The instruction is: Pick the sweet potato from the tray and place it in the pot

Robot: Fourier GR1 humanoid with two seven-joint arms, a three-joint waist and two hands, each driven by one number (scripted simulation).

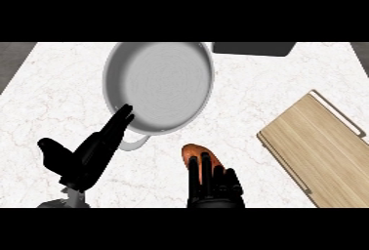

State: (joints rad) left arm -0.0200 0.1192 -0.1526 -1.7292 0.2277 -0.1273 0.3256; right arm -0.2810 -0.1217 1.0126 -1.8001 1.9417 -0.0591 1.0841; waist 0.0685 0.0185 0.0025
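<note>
The orange-brown sweet potato (190, 153) is over the marble counter, between the tray and the pot, in my right hand (215, 187). The hand's fingers curl over it from below in the view, and only the potato's far end shows. The white pot (162, 80) stands at the top middle with its short handle (134, 142) pointing toward me. The potato lies just below and right of the pot's near rim. The wooden tray (324, 146) sits at the right with nothing on it. My left hand (83, 158) rests open at the lower left, its fingertips near the pot's near-left rim.
A dark flat object (254, 48) lies at the counter's back edge, right of the pot. The white marble counter (245, 97) spreads between pot and tray. Its left edge meets dark floor at the upper left.
</note>
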